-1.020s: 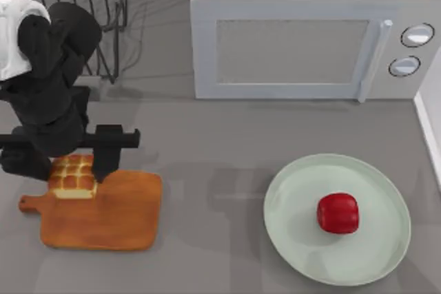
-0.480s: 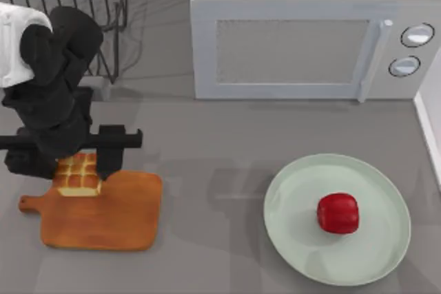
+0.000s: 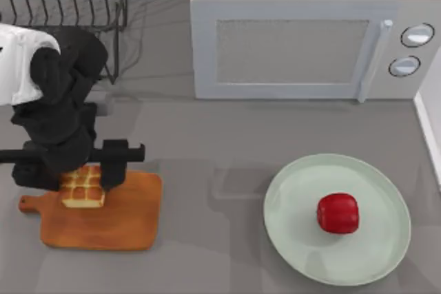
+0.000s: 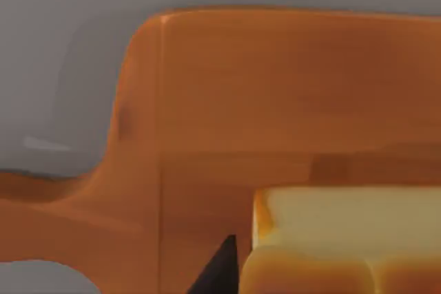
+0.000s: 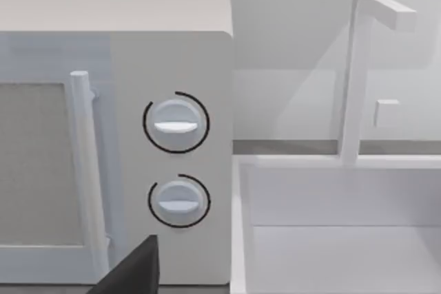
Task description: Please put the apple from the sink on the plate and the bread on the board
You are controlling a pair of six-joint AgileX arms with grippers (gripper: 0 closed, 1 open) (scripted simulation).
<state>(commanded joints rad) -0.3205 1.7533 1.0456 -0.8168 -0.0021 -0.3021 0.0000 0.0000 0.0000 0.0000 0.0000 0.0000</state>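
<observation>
While left hand grips bread on board, apple on plate.

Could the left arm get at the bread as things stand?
Probably yes: the left gripper sits directly over the bread on the board, a finger on either side, nothing between them.

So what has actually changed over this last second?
The left end effector has carried the bread toward the near edge of the table, further onto the board, and the end effector is still around the bread. The apple stayed on the plate, and the microwave did not move.
</observation>
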